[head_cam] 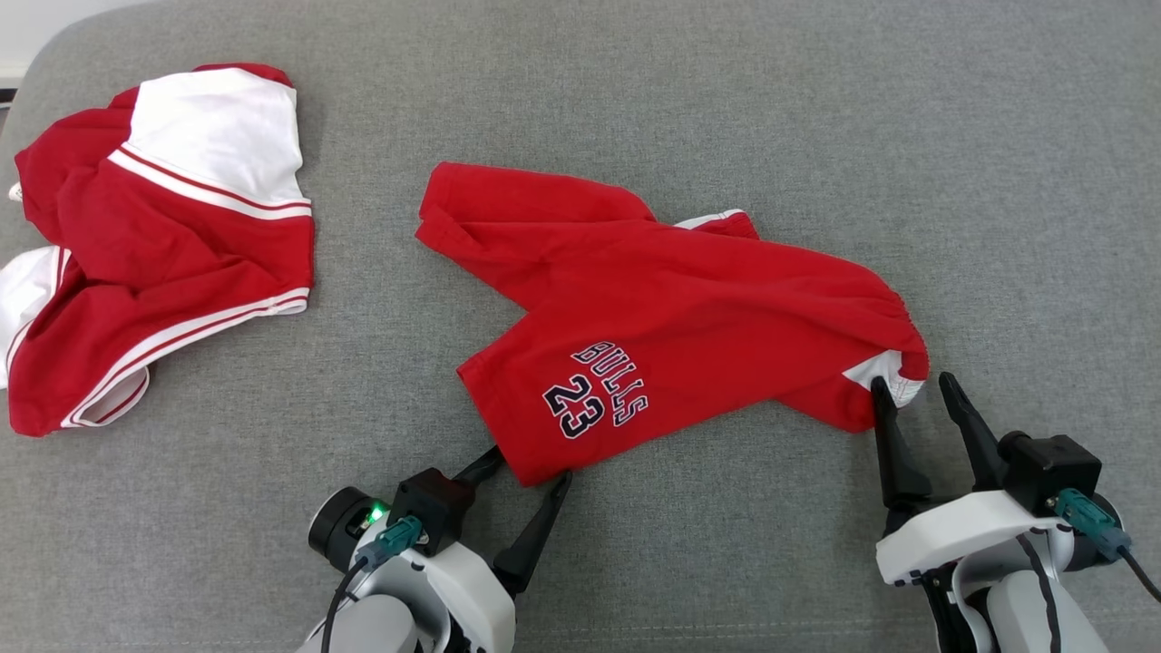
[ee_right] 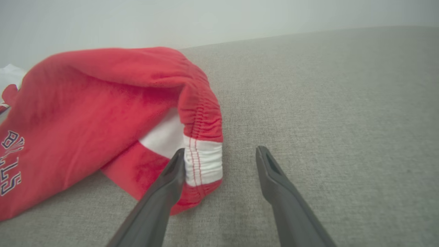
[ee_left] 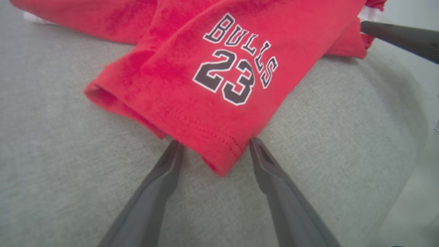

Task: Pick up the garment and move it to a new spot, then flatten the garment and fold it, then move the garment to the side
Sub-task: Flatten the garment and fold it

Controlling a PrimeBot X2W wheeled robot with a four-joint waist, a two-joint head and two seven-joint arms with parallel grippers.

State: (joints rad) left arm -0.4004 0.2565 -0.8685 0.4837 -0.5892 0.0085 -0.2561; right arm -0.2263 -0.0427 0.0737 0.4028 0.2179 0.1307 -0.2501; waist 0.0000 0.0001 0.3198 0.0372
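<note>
The left gripper [head_cam: 531, 467] has its two long dark fingers spread apart, one on each side of the lower hem corner of a pair of red cotton shorts [head_cam: 689, 299]. In the left wrist view that stitched corner pokes into the gap between the tips, and neither finger is pressed onto it. Just above the hem is a dark, white-edged print reading BULLS 23 [head_cam: 599, 390].

The right gripper [head_cam: 912, 385] is also spread apart. Its inner finger [ee_right: 164, 192] touches a white panel [ee_right: 202, 161] at the gathered elastic waistband end of the shorts, and its outer finger [ee_right: 284, 192] rests over bare cloth, clear of the garment.

The shorts lie crumpled across the middle of a grey woven fabric surface [head_cam: 816, 118]. They run slantwise from the waistband by the right gripper up towards the far left, with one leg reaching away and the printed leg pointing back at the left gripper. A white edge shows at a fold along the far side.

Well apart to the left, near the surface's edge, lies a bunched red garment with white panels and white striped trim [head_cam: 163, 245]. Nothing lies between it and the shorts.

In all there are two garments, two grippers and one print.
</note>
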